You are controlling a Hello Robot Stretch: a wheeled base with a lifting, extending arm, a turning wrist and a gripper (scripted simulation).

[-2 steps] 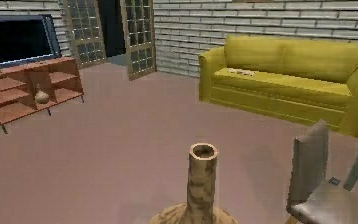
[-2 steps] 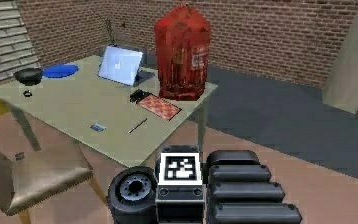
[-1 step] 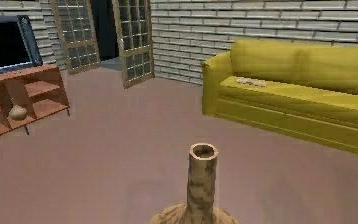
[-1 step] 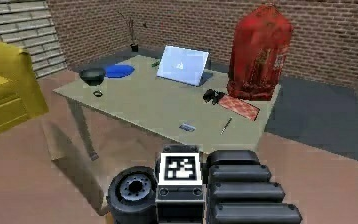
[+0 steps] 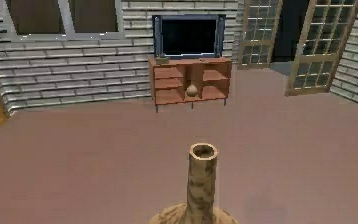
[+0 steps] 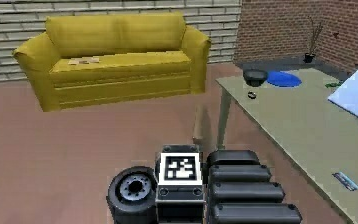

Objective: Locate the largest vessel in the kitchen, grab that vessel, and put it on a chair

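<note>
A tall-necked tan mottled vase [image 5: 201,185] rises from the bottom edge of the forward view, close in, over the brown floor. A smaller tan vase [image 5: 191,90] stands on a shelf of the wooden TV stand [image 5: 191,80] at the far wall. In the arm side view the arm's dark segments [image 6: 242,190] lie along the bottom edge, with a white marked square [image 6: 179,167] and the gripper's dark round body [image 6: 134,195] left of it. I cannot make out the gripper's far end, so I cannot tell whether it holds anything.
A TV [image 5: 190,35] sits on the stand, with glass-paned doors [image 5: 317,45] to its right. The arm side view has a yellow sofa [image 6: 117,55] and a grey-green table [image 6: 287,125] carrying a dark bowl [image 6: 254,76] and a blue plate [image 6: 283,77]. Open floor lies between.
</note>
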